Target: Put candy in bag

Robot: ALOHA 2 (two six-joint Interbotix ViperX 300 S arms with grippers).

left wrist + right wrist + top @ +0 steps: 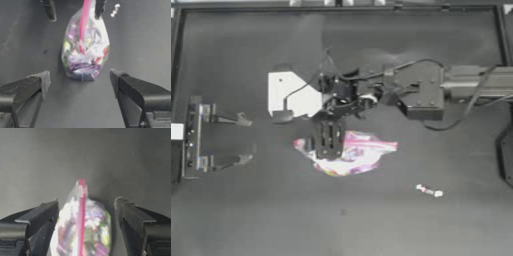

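Note:
The bag [361,152], a crinkly clear pouch with multicoloured contents, lies mid-table. Its pink strip [81,200] runs up between the fingers of my right gripper [86,203]. That gripper [327,150] reaches in from the right and hangs open over the bag's left part, one finger on each side of the strip, not closed on it. The candy [429,190], tiny and white with a red middle, lies on the table to the bag's lower right, apart from it. My left gripper [243,140] is parked open at the left, facing the bag [85,50] and the candy [114,10].
A white flat piece [291,95] is fixed to the right arm's wrist, above and left of the bag. The right arm's body [421,90] spans the upper right. Bare dark table [271,215] stretches along the front.

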